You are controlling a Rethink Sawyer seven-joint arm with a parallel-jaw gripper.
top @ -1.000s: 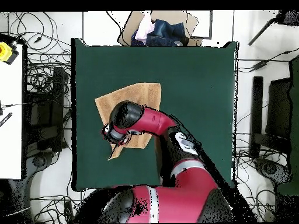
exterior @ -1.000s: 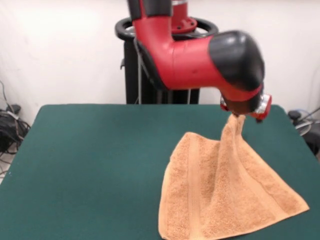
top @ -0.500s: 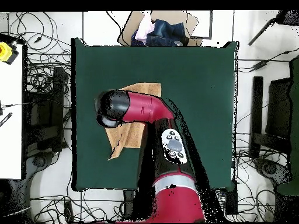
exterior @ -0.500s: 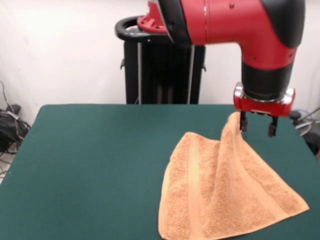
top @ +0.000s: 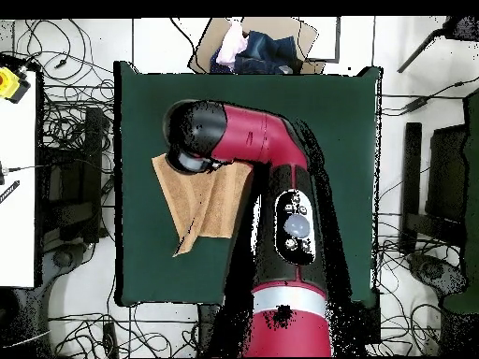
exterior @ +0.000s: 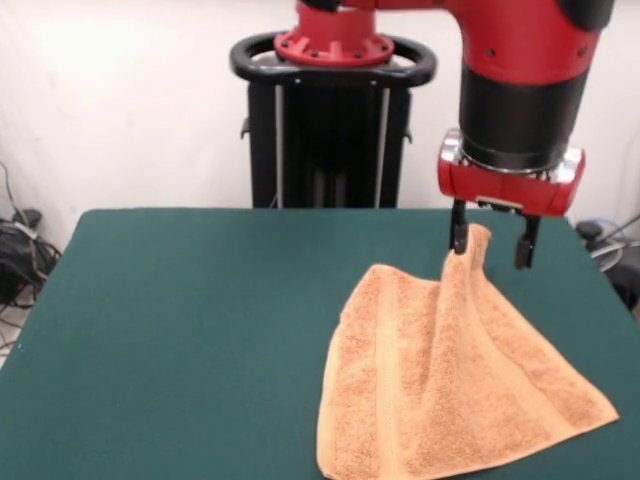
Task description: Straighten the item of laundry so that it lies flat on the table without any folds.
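Two black fingers hang spread apart below the red wrist flange of the gripper, and nothing is pinched between them. The one on the picture's left in the front view stands right at the raised peak of the towel, just beside or touching it; the other hangs clear in the air on the far side of the peak.

There is one towel, light orange-tan terry cloth, and it lies on the dark green tabletop toward the picture's right in the front view. It is not flat: one corner stands up in a narrow peak, and ridged folds run down from it and fan out to the near edge. One flat woven band shows along the towel's left side. The lower corners rest on the felt, and the near-left corner reaches the picture's bottom edge.

From overhead, the towel sits on the left part of the tabletop, its upper part covered by the single red and black arm, which hides the fingers in that view. One cardboard box holding bundled cloth stands beyond the tabletop's top edge.
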